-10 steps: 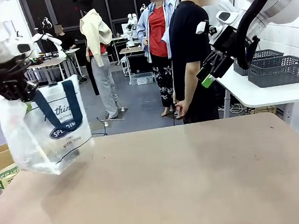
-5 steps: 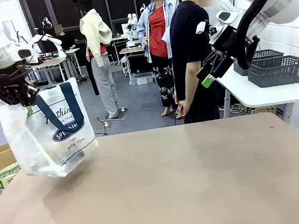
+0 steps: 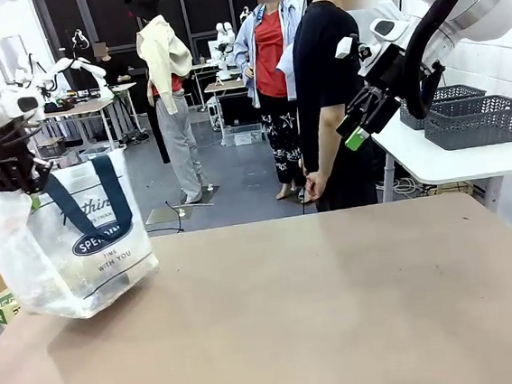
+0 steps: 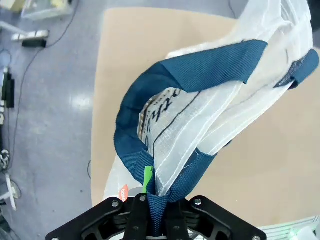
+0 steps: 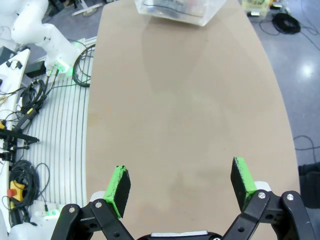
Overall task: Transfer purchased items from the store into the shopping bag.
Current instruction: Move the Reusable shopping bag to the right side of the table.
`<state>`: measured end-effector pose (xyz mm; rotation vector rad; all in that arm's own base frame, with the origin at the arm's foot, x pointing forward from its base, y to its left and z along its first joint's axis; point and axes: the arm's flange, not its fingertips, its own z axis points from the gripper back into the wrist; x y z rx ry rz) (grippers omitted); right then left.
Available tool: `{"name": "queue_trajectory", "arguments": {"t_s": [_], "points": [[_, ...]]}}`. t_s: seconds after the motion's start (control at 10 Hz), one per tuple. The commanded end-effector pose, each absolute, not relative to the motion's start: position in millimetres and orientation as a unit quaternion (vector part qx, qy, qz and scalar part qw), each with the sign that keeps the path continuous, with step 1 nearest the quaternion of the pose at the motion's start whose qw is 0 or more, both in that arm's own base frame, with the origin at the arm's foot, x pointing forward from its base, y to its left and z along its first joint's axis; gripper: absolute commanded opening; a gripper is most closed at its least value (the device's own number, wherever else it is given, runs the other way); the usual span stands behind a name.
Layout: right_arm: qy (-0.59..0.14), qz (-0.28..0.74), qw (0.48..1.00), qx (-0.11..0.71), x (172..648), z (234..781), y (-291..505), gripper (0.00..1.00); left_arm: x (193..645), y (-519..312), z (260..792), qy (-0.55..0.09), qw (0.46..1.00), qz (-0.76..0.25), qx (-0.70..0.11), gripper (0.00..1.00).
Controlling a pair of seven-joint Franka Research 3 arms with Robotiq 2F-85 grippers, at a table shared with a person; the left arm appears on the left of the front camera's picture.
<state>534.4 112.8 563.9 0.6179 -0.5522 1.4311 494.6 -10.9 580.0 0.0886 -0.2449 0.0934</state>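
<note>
Lettering "TIME WITH YOU" under a navy oval logo marks the translucent whitish plastic shopping bag [image 3: 67, 251] with navy strap handles, its base on the tan desk [image 3: 322, 313], contents indistinct, strap clenched in the left hand [image 3: 5, 180], while the right hand [image 3: 364, 116] hangs released, well apart from the bag.

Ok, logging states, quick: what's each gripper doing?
Left gripper: shut on the shopping bag strap.
Right gripper: open, empty.
</note>
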Motion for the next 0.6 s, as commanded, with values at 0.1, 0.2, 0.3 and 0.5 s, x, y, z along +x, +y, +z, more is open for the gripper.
{"name": "queue_trajectory", "arguments": {"t_s": [0.1,0.2,0.3,0.5], "points": [[-0.243,0.633,0.680,0.278,534,565,114,1.00,478,14,579,-0.172,0.978,0.109,0.054,0.00],[-0.243,0.633,0.680,0.278,534,565,114,1.00,483,22,571,-0.178,0.975,0.121,0.051,0.00],[-0.243,0.633,0.680,0.278,534,565,114,1.00,485,27,566,-0.173,0.975,0.126,0.054,0.00],[-0.243,0.633,0.680,0.278,534,565,114,1.00,491,38,555,-0.167,0.976,0.125,0.058,0.00]]}}
